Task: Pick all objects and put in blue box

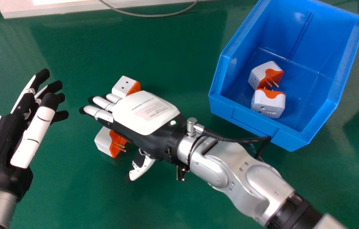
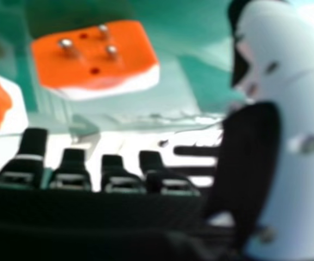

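Lying just beside the thumb side of your right hand [image 1: 146, 111], the near adapter [image 1: 102, 141] rests on the green table [image 1: 74, 194], pins turned toward the thumb. The far adapter [image 1: 121, 86] lies across the fingers on the opposite side, partly hidden by the hand; you cannot tell whether the two touch.

Your right hand is palm down with fingers straight, gripping nothing. The thumb stands away from the palm, probably to leave an opening for the near adapter. Before you close on it, a small shift toward the thumb side appears necessary. Check the far adapter's clearance: a sideways sweep could push it off beyond the fingers.

On the wrist side, well apart from the palm, your blue box [image 1: 246, 117] presents its low wall toward the hand, which should ease the drop. Inside, one boxed adapter [image 1: 257, 76] and a second boxed adapter [image 1: 270, 105] lie close together, leaving floor space for the two loose units. Judge the task half complete. Your left hand [image 1: 0, 143], beyond the right fingertips, is open and empty, well outside the carrying path
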Robot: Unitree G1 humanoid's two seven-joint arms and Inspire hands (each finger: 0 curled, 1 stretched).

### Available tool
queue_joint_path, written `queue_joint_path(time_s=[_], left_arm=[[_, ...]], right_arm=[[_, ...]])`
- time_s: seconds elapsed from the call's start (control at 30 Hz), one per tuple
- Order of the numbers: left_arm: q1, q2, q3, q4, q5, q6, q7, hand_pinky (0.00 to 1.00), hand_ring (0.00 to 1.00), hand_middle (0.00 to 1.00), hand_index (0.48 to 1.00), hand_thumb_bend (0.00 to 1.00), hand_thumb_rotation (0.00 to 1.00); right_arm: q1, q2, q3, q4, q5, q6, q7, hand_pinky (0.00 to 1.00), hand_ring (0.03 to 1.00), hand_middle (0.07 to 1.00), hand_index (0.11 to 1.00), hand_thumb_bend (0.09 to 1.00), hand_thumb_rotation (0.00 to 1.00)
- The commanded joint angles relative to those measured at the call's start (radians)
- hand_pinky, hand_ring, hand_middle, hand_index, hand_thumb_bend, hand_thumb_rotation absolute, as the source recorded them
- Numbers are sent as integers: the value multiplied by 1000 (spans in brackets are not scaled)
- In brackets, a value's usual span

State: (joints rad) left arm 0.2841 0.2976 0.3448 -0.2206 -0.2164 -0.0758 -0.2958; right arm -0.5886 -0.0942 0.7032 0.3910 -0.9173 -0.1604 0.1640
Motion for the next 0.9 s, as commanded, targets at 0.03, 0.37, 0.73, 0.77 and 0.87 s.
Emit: queue_joint_path(time_s=[0.03, 0.37, 0.73, 0.77, 0.87], left_arm=[[11, 2, 12, -32, -12, -14, -1, 807, 892, 912, 947, 726, 795], [18, -7, 4, -48, 2, -15, 13, 802, 890, 909, 944, 733, 796], [30, -17, -8, -78, 15, -6, 29, 794, 882, 904, 942, 735, 799], [31, -18, -9, -81, 15, -5, 30, 793, 881, 903, 942, 736, 800], [34, -20, -12, -89, 17, -2, 32, 790, 878, 901, 942, 738, 800]], right_arm=[[-82, 8, 20, 36, -13, -43, -20, 841, 957, 969, 904, 309, 25], [-209, -14, 73, 129, -59, -134, -26, 830, 943, 954, 881, 300, 1], [-298, -5, 109, 214, -108, -178, -39, 825, 938, 944, 874, 398, 0], [-304, -4, 112, 219, -112, -179, -40, 824, 939, 945, 874, 407, 0], [-317, -2, 120, 242, -126, -181, -60, 822, 940, 946, 873, 428, 0]])
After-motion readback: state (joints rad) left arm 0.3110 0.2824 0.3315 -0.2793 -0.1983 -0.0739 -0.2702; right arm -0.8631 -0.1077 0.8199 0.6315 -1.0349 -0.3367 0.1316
